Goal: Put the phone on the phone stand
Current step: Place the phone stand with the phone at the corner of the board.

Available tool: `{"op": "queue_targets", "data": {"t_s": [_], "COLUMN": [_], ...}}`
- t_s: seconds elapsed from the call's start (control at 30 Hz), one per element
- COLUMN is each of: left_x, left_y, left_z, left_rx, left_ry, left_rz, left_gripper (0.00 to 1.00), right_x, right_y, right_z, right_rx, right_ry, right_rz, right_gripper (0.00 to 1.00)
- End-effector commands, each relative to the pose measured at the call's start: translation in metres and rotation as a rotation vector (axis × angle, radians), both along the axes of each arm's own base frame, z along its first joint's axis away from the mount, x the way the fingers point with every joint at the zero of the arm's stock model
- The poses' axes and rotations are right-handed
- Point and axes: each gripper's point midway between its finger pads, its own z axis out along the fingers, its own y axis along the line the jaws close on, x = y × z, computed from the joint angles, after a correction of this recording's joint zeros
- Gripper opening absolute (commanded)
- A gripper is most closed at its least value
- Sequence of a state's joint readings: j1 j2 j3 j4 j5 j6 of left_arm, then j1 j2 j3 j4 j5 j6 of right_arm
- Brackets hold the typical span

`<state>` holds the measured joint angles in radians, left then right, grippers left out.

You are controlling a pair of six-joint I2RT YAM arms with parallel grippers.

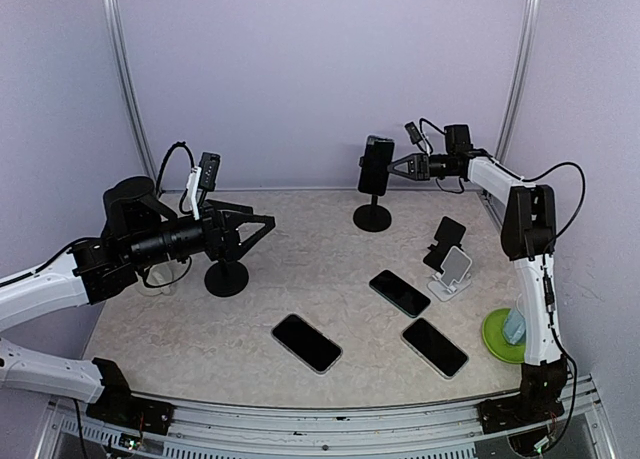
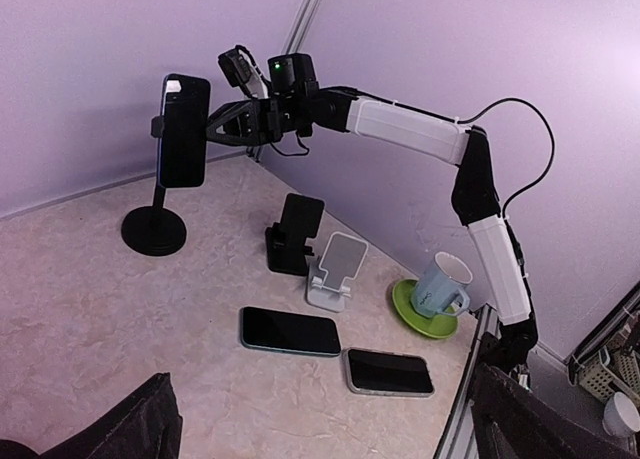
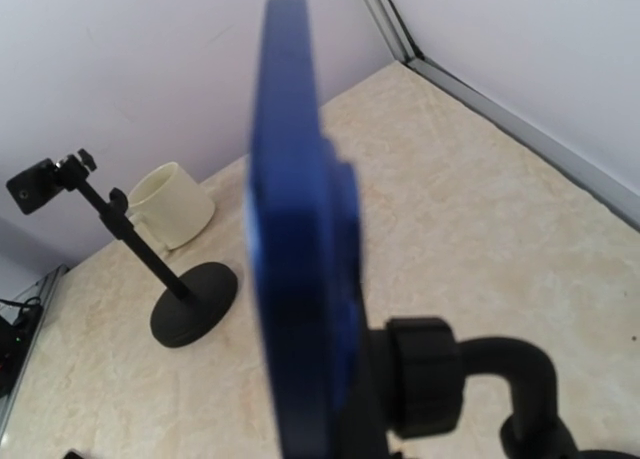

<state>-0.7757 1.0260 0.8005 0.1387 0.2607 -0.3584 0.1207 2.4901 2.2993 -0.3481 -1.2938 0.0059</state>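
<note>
While the phone sits upright in the phone stand at 1 o'clock, right gripper pinched narrow on its edge, left gripper wide open and empty at 9 o'clock, the hazard is a skewed release dragging it out of its seat or toppling the stand.

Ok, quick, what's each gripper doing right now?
Left gripper: open, holding nothing.
Right gripper: closed narrowly on the edge of the phone, which sits upright on the stand.
</note>
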Motion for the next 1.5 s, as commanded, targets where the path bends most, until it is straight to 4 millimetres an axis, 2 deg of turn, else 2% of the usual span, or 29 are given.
{"op": "queue_targets", "data": {"t_s": [0.0,0.2,0.23,0.33,0.53,0.87,1.0,1.1,1.13,1.47], "left_x": [-0.002,-0.002,-0.002,-0.001,-0.002,0.000,0.002,0.005,0.005,0.006], "left_y": [-0.001,-0.001,-0.001,-0.002,-0.003,-0.001,0.003,0.007,0.008,0.022], "left_z": [0.000,-0.001,-0.001,-0.002,-0.006,-0.006,-0.001,0.000,0.000,-0.005], "left_rx": [0.005,0.004,0.004,0.005,0.006,0.022,0.021,0.018,0.017,0.012], "left_ry": [-0.009,-0.005,-0.005,-0.004,0.002,-0.013,-0.029,-0.035,-0.036,-0.037], "left_rz": [-0.002,-0.001,-0.002,-0.002,-0.005,0.013,0.026,0.039,0.041,0.069], "left_gripper": [0.99,0.99,0.99,0.99,0.99,0.99,0.99,0.99,0.99,0.99], "right_x": [0.002,0.001,0.001,0.001,0.000,0.004,0.012,0.008,0.006,-0.013], "right_y": [-0.005,-0.005,-0.005,-0.006,-0.006,-0.009,-0.016,-0.020,-0.021,-0.037], "right_z": [0.025,0.023,0.023,0.026,0.031,0.043,0.047,0.046,0.050,0.041], "right_rx": [0.020,0.019,0.019,0.018,0.013,-0.015,-0.082,-0.114,-0.119,-0.196], "right_ry": [-0.118,-0.116,-0.116,-0.124,-0.134,-0.152,-0.156,-0.146,-0.154,-0.100], "right_rz": [0.021,0.021,0.020,0.018,0.009,-0.051,-0.148,-0.181,-0.191,-0.324], "right_gripper": [0.00,0.01,0.06,0.12,0.30,0.65,0.83,1.00,1.00,1.00]}}
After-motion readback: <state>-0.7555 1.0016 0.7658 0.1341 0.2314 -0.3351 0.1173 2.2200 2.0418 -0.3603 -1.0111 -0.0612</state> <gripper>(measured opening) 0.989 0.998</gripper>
